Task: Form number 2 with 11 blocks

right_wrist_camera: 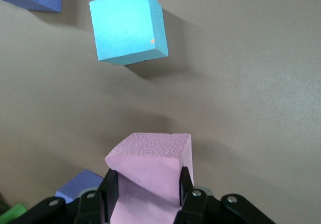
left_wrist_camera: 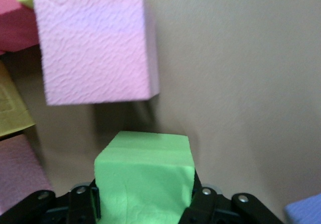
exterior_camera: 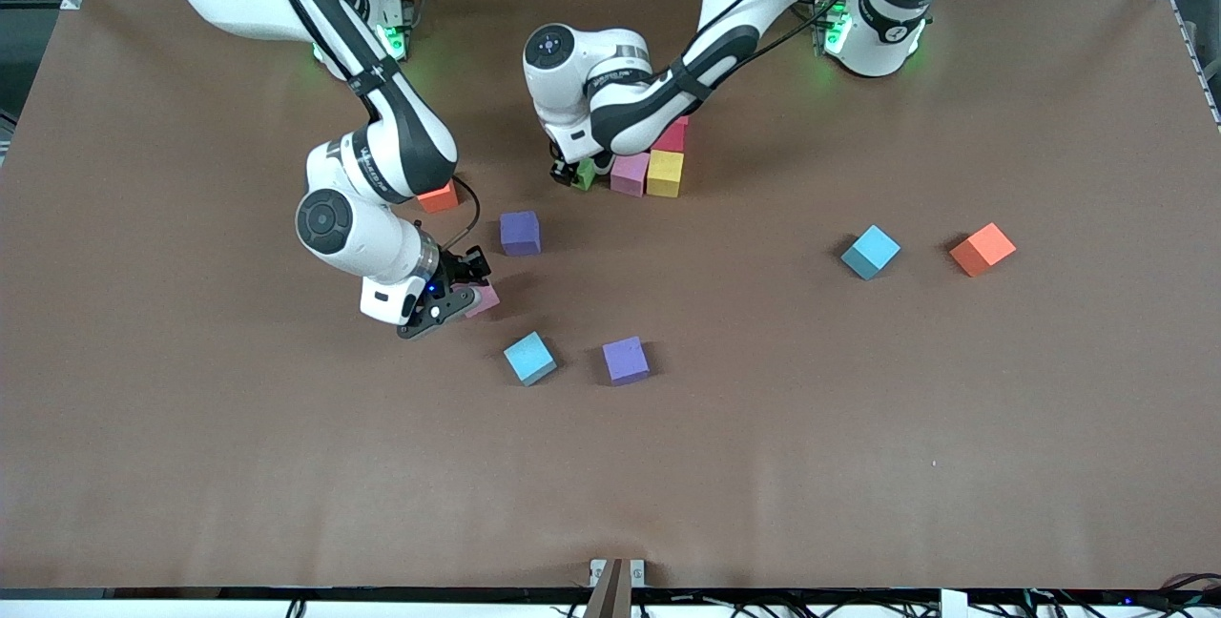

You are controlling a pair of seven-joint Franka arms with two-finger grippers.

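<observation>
While both arms reach over the brown worktop [exterior_camera: 858, 427], each hand is clamped on a cube. Left hand [exterior_camera: 572, 175], arm coming from the base at the left arm's end, is closed on the green block [exterior_camera: 584, 175]; left wrist view shows the green block [left_wrist_camera: 145, 176] pinched between the fingers [left_wrist_camera: 203, 201], just beside a pink block [left_wrist_camera: 98, 48]. That green block sits at the right-arm end of a short row with the pink block [exterior_camera: 630, 174] and a yellow block [exterior_camera: 665, 173]; whether green touches pink, cannot tell. A red block [exterior_camera: 673, 135] touches the row on the side farther from the front camera, partly hidden by the left arm. More of the cluster is covered by the arm, so the number 2 is only partly built here, near the middle of the worktop toward the bases.

Right hand [exterior_camera: 465, 298] grips another pink block [exterior_camera: 485, 300]; right wrist view shows the pink block [right_wrist_camera: 150, 176] squeezed between the fingers [right_wrist_camera: 186, 184], over the worktop; lifted.

Loose cubes: purple block [exterior_camera: 520, 233] between the right hand and the cluster; light blue block [exterior_camera: 529, 358] and a second purple block [exterior_camera: 626, 360] nearer the front camera, near each other but apart; another light blue cube [exterior_camera: 870, 252] and an orange cube [exterior_camera: 983, 249] toward the left arm's end; a second orange cube [exterior_camera: 439, 197] half hidden under the right arm
</observation>
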